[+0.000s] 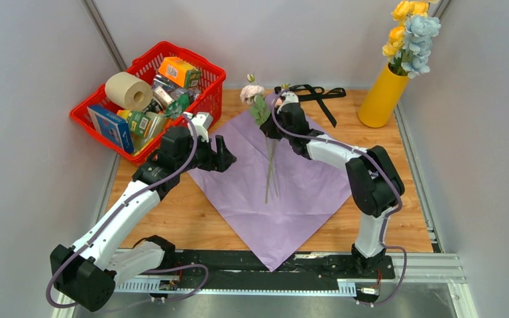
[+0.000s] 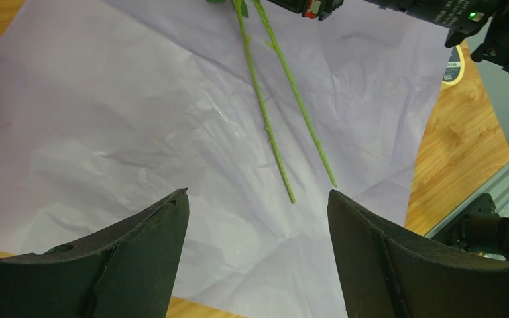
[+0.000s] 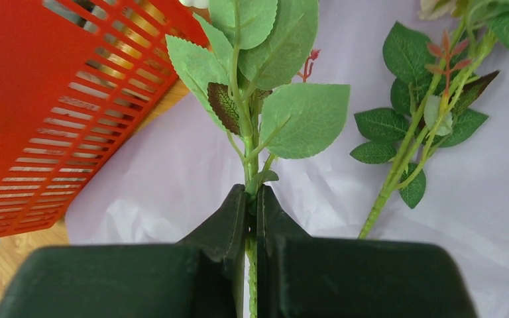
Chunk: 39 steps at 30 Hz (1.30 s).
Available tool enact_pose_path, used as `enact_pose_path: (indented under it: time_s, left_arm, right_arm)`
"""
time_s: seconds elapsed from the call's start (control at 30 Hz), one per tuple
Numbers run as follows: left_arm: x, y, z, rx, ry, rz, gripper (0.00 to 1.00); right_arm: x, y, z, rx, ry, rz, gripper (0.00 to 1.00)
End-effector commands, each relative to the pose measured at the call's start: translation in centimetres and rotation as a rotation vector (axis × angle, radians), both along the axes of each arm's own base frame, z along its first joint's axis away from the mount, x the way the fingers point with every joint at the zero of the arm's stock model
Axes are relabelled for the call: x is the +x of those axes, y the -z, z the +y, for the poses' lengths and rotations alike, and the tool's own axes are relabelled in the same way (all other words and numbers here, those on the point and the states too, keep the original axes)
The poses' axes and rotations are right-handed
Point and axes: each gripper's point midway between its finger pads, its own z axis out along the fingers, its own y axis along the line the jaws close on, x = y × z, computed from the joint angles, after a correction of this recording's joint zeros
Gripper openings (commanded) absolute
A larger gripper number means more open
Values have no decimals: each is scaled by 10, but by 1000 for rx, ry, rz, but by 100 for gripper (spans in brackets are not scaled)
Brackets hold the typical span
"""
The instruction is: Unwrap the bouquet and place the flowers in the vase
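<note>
While grey walls (image 1: 33, 66) box in the wooden surface (image 1: 172, 218), a lilac paper (image 1: 305, 192) lies spread flat as a diamond across its middle. A red basket (image 1: 172, 46) of groceries sits far left, and a black ribbon (image 1: 318, 93) lies at the far edge. The yellow vase (image 1: 381, 99) stands upright in the far right corner, with yellow and blue blooms (image 1: 411, 33) in it. Two flowers (image 1: 270, 172) sit over the paper, long stems running near to far, cut ends towards the arms' bases, and a pale pink rose (image 1: 250, 93) at the far end. The right arm rises from its base, folds at the elbow and reaches left and away. The right tool (image 3: 252, 199) is clamped together on one leafy stem (image 3: 242, 132), just under the leaves, and the second stem (image 3: 404, 159) is free beside it. The left arm stretches diagonally forward, with the left tool (image 2: 258, 195) held wide apart over the paper's left side, gripping nothing.
</note>
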Motion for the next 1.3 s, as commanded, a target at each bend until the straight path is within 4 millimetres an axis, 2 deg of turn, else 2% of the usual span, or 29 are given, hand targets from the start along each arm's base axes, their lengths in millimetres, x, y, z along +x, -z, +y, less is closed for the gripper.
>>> enact_pose_path:
  time_s: [0.0,0.03,0.13,0.27,0.37,0.57,0.73,0.93,0.97,1.17,1.27]
  left_arm:
    - [2,-8,2,-7,-4,-39,84]
    - [2,-7,2,-5,-6,-37,84]
    - [2,-9,3,-4,-9,-45,84]
    - [2,-11,5,-4,-17,-52,84]
    - [1,-10,4,-5,-15,-51,84]
    - [1,-11,4,-7,-13,-53,84]
    - [0,-13,4,-10,-12,-59,84]
    - [0,-15,4,-15,-10,-63,84]
    - [0,-16,4,-14,-9,-66,84]
    - [0,-18,7,-8,-17,-78,84]
    - [0,-20,8,-8,-22,-86,84]
  right_arm:
    - [7,-101,-7,101,14,-283,0]
    - [4,-123,-12,124,13,-350,0]
    - [-3,-173,-35,161,32,-546,0]
    - [-18,-238,-76,159,108,-835,0]
    - [-28,-280,-104,78,172,-1047,0]
    - [-42,-349,-162,-80,277,-1368,0]
    - [-29,-384,-223,-151,385,-1486,0]
    - [-22,-419,-274,-220,467,-1632,0]
    - [-18,-422,-289,-239,488,-1635,0]
    - [-5,-440,-329,-312,528,-1694,0]
    - [2,-441,-347,-341,537,-1716,0]
